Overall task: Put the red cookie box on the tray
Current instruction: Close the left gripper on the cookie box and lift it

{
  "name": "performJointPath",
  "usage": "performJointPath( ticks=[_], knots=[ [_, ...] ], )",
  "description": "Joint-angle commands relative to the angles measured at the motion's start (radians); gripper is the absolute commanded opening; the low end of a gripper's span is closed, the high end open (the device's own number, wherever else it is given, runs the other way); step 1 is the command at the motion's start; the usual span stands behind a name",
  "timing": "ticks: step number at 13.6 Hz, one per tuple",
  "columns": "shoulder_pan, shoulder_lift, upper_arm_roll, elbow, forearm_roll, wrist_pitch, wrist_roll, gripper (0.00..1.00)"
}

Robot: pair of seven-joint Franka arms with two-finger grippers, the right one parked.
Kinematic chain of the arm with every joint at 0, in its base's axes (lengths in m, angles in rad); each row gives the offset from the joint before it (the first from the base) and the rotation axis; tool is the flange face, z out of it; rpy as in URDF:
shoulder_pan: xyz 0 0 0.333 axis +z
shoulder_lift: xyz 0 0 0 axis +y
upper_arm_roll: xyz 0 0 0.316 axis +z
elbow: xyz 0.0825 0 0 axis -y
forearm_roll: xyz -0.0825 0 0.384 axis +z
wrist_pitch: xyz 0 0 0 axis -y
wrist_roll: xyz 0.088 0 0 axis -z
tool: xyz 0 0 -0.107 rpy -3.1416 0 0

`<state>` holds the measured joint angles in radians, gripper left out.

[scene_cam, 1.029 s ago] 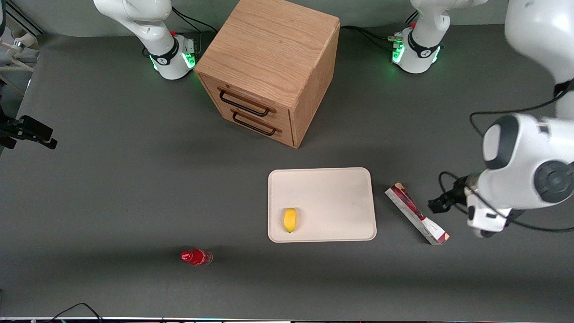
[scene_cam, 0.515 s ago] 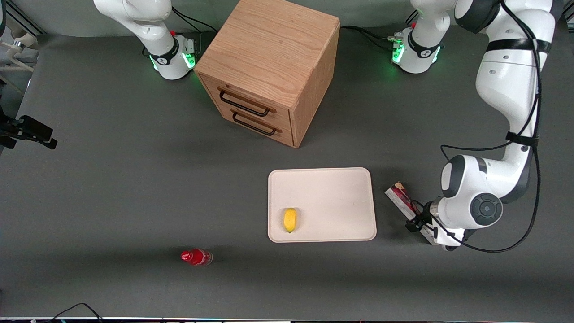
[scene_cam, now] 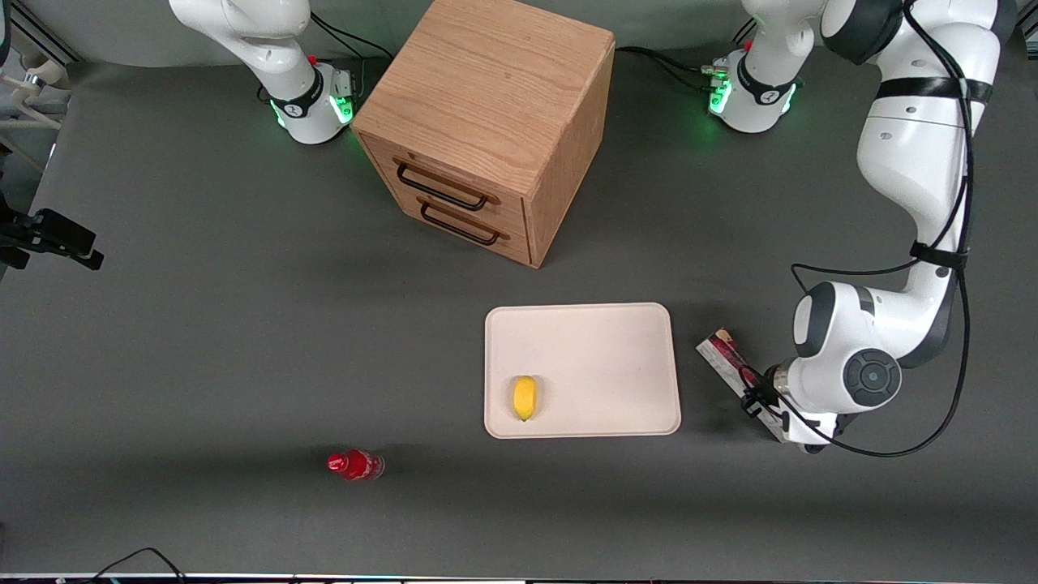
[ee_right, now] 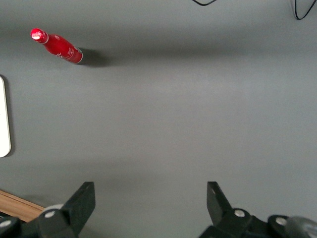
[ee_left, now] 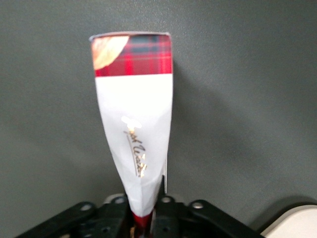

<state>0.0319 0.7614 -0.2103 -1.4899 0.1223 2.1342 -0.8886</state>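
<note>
The red cookie box [scene_cam: 722, 349] stands on its thin edge on the grey table beside the cream-white tray [scene_cam: 600, 341], toward the working arm's end, apart from the tray. My left gripper [scene_cam: 758, 399] is down over the box's middle and hides the part of it nearer the front camera. In the left wrist view the box [ee_left: 136, 124] shows its white label and red plaid end, running away from the gripper [ee_left: 143, 220]. The black fingers press on its two faces, shut on it. The box rests on the table.
A yellow lemon-like fruit [scene_cam: 525, 397] lies on the tray's nearer part. A small red bottle [scene_cam: 354, 465] lies nearer the camera, toward the parked arm's end. A wooden two-drawer cabinet [scene_cam: 486, 122] stands farther from the camera than the tray.
One second ago the gripper was beside the box, clear of it. It has since come down over the box's middle and hardly moved in the last half second. The box has stayed put.
</note>
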Motion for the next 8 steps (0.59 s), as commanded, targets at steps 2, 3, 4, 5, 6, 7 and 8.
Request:
performJointPath(
  ticks=[2, 3, 4, 5, 6, 7, 8],
  knots=[
    [-0.001, -0.057, 0.006, 0.032, 0.017, -0.086, 0.013, 0.00],
    [-0.001, -0.063, 0.003, 0.081, 0.016, -0.144, 0.029, 0.00],
    [-0.004, -0.073, -0.003, 0.126, 0.016, -0.198, 0.037, 0.00],
    [-0.004, -0.080, -0.029, 0.158, 0.016, -0.233, 0.040, 0.00],
    [-0.004, -0.096, -0.055, 0.177, 0.016, -0.261, 0.043, 0.00],
    [-0.004, -0.111, -0.079, 0.180, 0.017, -0.282, 0.045, 0.00],
    [-0.006, -0.128, -0.110, 0.180, 0.022, -0.299, 0.043, 0.00]
  ],
)
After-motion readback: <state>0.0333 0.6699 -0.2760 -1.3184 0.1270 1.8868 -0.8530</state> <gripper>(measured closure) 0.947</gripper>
